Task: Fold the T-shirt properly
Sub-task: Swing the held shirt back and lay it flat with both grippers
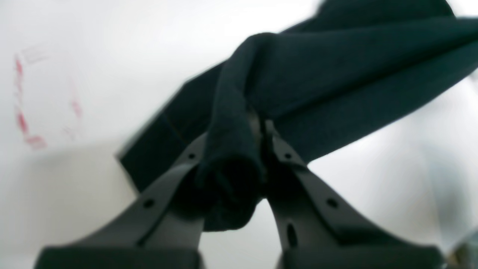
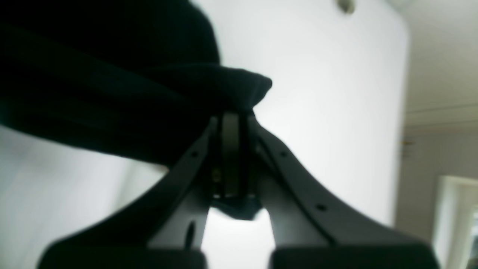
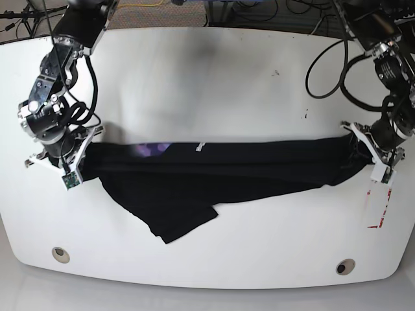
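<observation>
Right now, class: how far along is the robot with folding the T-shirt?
Early to midway. Done: the T-shirt is gathered lengthwise into a long band across the table. In hand: the left gripper and right gripper each pinch one end, stretching it between them. Left: a loose flap sags toward the front edge, and the band still needs folding crosswise into a compact stack.

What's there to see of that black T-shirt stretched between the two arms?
The T-shirt is soft black cloth, pulled into a long band across the white table. The left gripper pinches one bunched end, the right gripper the other. A loose flap sags toward the table's near edge. A bit of purple print and a small white mark show along the top edge.
</observation>
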{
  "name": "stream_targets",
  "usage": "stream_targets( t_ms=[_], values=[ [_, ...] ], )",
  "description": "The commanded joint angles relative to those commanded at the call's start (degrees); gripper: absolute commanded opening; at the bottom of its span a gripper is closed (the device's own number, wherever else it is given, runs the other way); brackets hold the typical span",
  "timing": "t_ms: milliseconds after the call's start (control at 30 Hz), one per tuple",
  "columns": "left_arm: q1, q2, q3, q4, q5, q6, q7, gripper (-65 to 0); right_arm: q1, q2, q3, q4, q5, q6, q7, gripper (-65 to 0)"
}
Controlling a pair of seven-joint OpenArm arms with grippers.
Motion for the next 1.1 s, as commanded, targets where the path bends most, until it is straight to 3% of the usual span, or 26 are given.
stream_targets(
  t_ms=[367, 1100],
  values=[
    [10.8, -1.5, -0.1, -0.4, 0.4, 0.0, 0.0, -65.0, -9.9, -0.6, 0.2, -0.6, 0.0, 0.0, 1.8, -65.0],
    [18.2, -1.8, 0.4, -0.4, 0.5, 0.0, 0.3, -64.7, -16.8, -1.5, -0.1, -3.0, -0.1, 0.0, 1.9, -65.0]
  ],
)
